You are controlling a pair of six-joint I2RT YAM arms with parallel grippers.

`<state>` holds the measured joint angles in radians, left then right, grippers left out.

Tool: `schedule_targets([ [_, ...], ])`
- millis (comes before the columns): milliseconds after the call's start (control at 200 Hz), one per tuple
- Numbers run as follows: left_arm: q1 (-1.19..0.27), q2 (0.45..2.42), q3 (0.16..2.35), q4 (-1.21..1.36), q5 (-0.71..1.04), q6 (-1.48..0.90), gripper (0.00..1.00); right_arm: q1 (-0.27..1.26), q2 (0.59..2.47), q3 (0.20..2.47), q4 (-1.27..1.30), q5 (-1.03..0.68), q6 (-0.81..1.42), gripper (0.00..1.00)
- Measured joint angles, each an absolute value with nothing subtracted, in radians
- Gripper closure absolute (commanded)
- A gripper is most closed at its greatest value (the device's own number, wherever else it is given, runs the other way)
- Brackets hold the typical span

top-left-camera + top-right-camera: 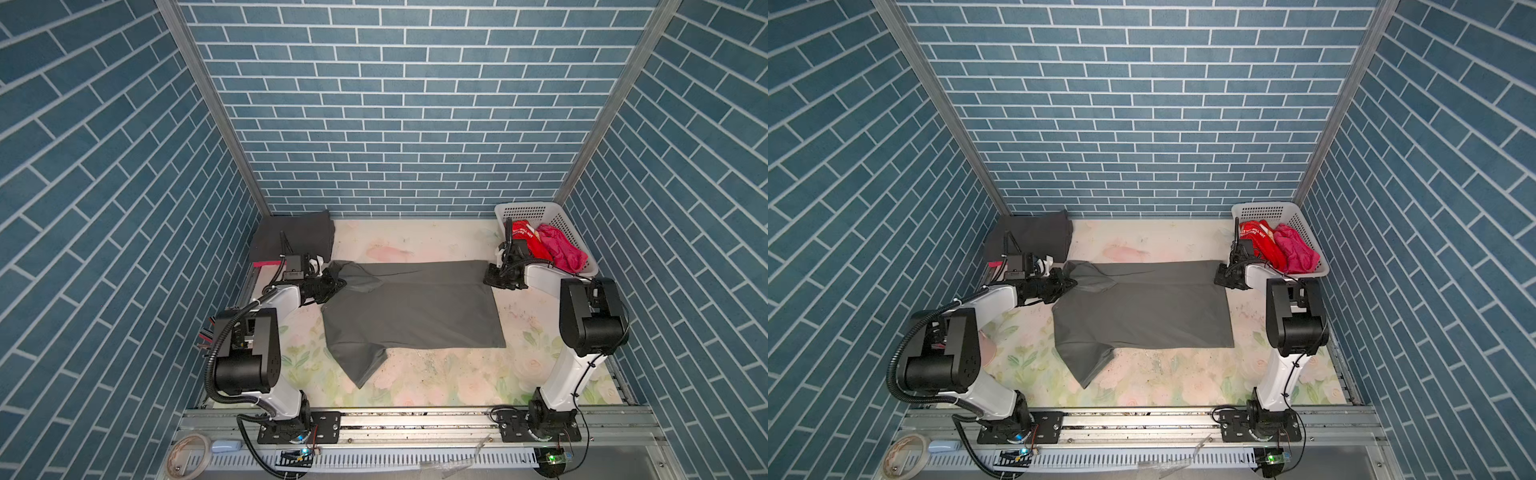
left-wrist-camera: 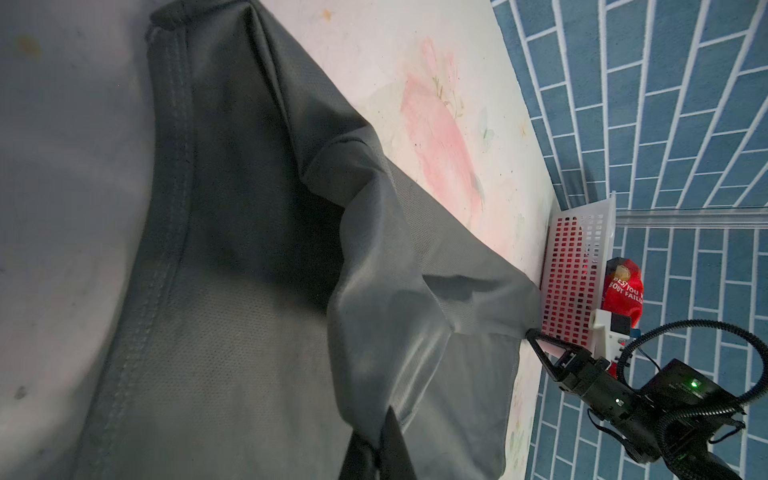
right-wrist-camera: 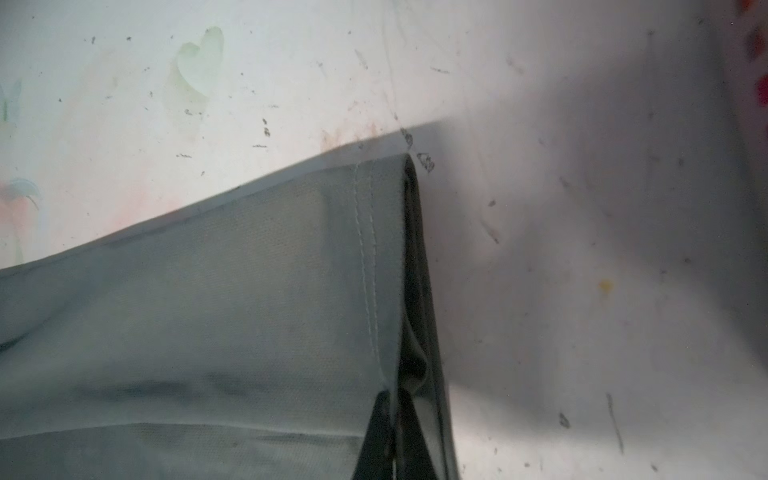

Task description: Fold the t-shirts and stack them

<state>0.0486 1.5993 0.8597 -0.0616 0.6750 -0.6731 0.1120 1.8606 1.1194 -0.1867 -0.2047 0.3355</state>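
Left end effector (image 1: 340, 284) and right end effector (image 1: 488, 277) each clamp the grey t-shirt (image 1: 411, 316). Lengthwise fold apparently starting. Next: open both end effectors.

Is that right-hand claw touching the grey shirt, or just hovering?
Touching. The right wrist view shows the right gripper shut on the grey t-shirt, pinching its hemmed corner.

Your worktop (image 1: 415, 386), covered in a pale, scuffed floral print, carries a large mid-grey cloth t-shirt (image 1: 415, 307) spread across its middle, one sleeve pointing toward the near edge. A folded charcoal cloth t-shirt (image 1: 291, 237) lies at the far left corner. A white perforated plastic basket (image 1: 528, 208) stands at the far right corner.
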Motion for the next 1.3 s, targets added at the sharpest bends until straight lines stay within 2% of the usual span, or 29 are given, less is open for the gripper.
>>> schedule_targets([
  [315,0.054,1.614,0.854,-0.033,0.674,-0.685,1.0,0.112,1.865,1.119,-0.199,-0.178,0.332,0.9],
  [620,0.006,1.614,0.767,0.025,0.705,-0.753,1.0,0.112,1.866,1.12,-0.21,-0.157,0.307,0.58],
  [655,-0.008,1.612,0.764,0.029,0.71,-0.76,0.85,0.112,1.866,1.121,-0.213,-0.158,0.307,0.54],
  [695,-0.02,1.607,0.761,0.029,0.715,-0.767,0.61,0.112,1.866,1.125,-0.218,-0.16,0.308,0.49],
  [740,-0.03,1.596,0.759,0.027,0.721,-0.77,0.39,0.115,1.866,1.132,-0.227,-0.161,0.309,0.41],
  [770,-0.032,1.585,0.759,0.016,0.721,-0.768,0.26,0.119,1.864,1.138,-0.233,-0.161,0.307,0.39],
  [790,-0.033,1.578,0.759,0.009,0.72,-0.767,0.17,0.121,1.862,1.142,-0.236,-0.161,0.308,0.33],
  [805,-0.031,1.57,0.762,-0.004,0.717,-0.761,0.14,0.123,1.86,1.145,-0.24,-0.161,0.313,0.32],
  [830,-0.03,1.56,0.767,-0.024,0.713,-0.754,0.13,0.125,1.855,1.15,-0.247,-0.16,0.308,0.31],
  [845,-0.027,1.553,0.774,-0.043,0.706,-0.745,0.12,0.127,1.85,1.151,-0.249,-0.16,0.311,0.25],
  [905,-0.015,1.532,0.823,-0.124,0.672,-0.708,0.12,0.14,1.821,1.153,-0.258,-0.152,0.311,0.17],
  [1120,0.046,1.526,1.045,-0.242,0.545,-0.607,0.12,0.294,1.699,1.163,-0.225,-0.128,0.335,0.12],
  [1300,0.037,1.699,1.133,-0.21,0.514,-0.608,0.13,0.49,1.729,1.171,-0.131,-0.143,0.378,0.11],
])
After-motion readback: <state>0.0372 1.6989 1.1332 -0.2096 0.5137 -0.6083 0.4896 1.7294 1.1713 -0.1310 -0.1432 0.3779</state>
